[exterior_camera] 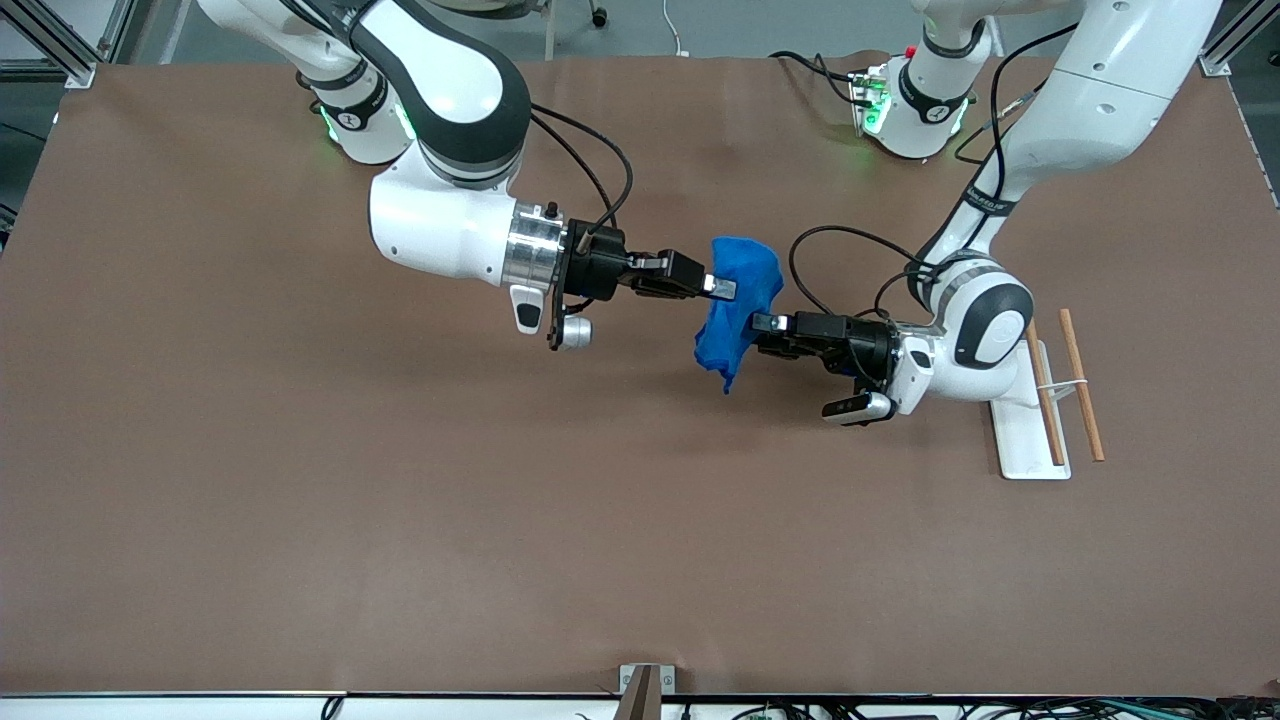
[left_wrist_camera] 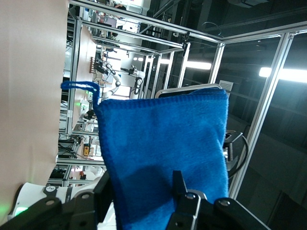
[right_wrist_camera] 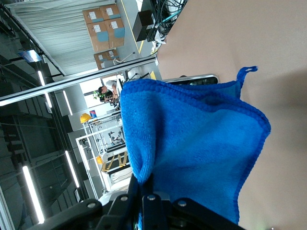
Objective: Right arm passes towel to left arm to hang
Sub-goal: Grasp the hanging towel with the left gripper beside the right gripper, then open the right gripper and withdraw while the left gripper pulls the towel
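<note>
Between both sets of fingers, mid-table, hangs the bright blue soft cloth towel (exterior_camera: 741, 300). The right arm's black two-finger gripper (exterior_camera: 722, 288) is closed on the towel's upper edge; in the right wrist view its fingers (right_wrist_camera: 146, 199) pinch a fold of the cloth, w/ the small blue loop (right_wrist_camera: 245, 74) at one corner. The left arm's black two-finger gripper (exterior_camera: 762, 323) meets the towel from the left arm's end of the table; in the left wrist view its fingers (left_wrist_camera: 180, 184) sit either side of the cloth's lower edge, still apart, so it is not yet closed on the towel. Towel is off the brown table (exterior_camera: 300, 480), held up in the air over its middle, bunched, one tip drooping nearer the front camera.

Writing: a black band w/ lettering on the white left arm (exterior_camera: 1080, 120), too small to read. None legible on the white right arm (exterior_camera: 440, 210).

Around: white rack base (exterior_camera: 1025, 440) w/ two thin wooden rods (exterior_camera: 1082, 385) lies by the left arm's wrist, well apart from the towel. Black cables loop at both wrists.
</note>
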